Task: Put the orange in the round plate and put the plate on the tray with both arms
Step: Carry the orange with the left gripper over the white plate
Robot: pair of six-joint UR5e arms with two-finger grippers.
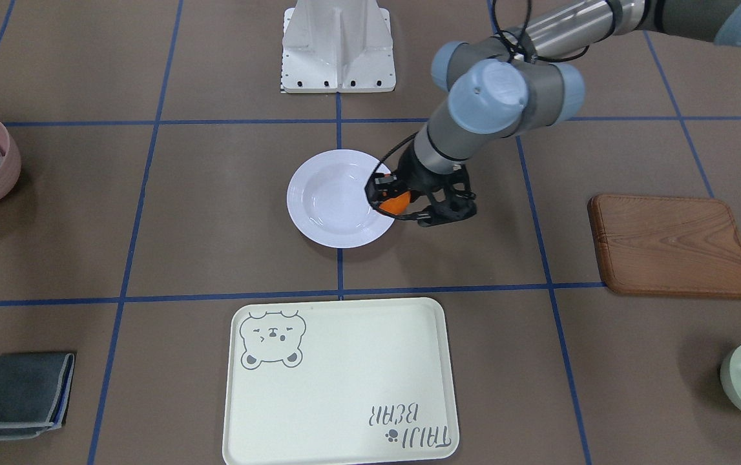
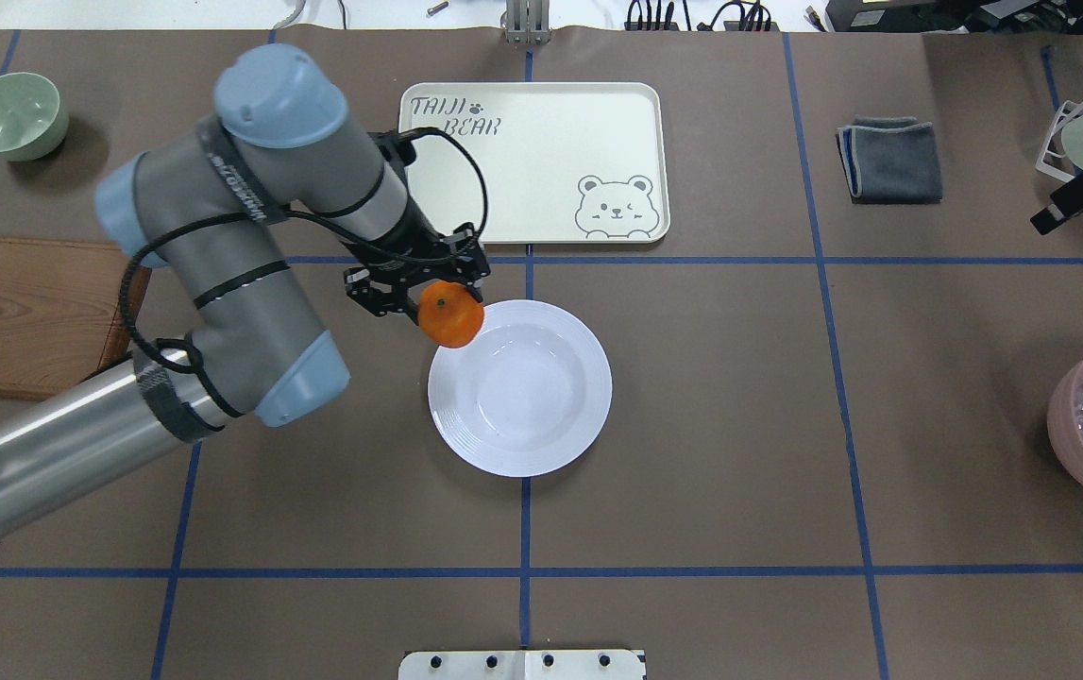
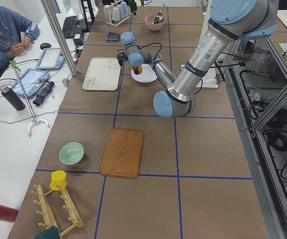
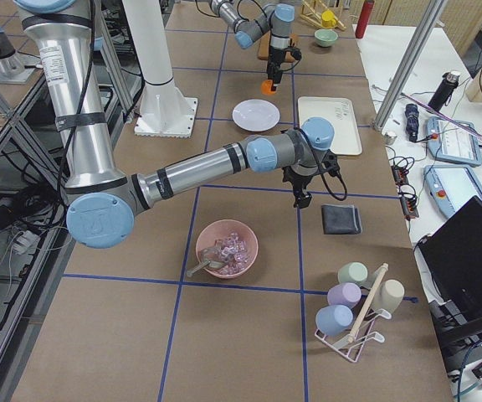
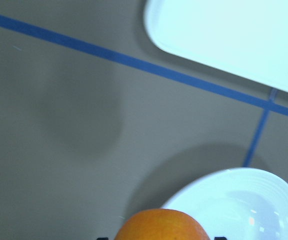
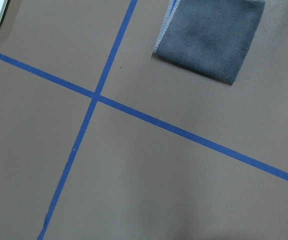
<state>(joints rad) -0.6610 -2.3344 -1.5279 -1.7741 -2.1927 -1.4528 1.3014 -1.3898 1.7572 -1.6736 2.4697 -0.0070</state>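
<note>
— What sort of place are we looking at?
— A robotics lab. Blue tape is gridding the papered bench, and an arm is rising from a bolted mount.
— Anything else?
— Aluminium posts are framing it. A person is sitting at a desk with tablets, and cables are trailing.

Table: brown, blue-taped grid.
Round plate: just beside left gripper.
Tray: near it.
Wooden board: well apart from it.

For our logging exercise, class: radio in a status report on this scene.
Left gripper shut on orange, above rim of round plate; plate empty. Right gripper near grey cloth, open. Path clear.
</note>
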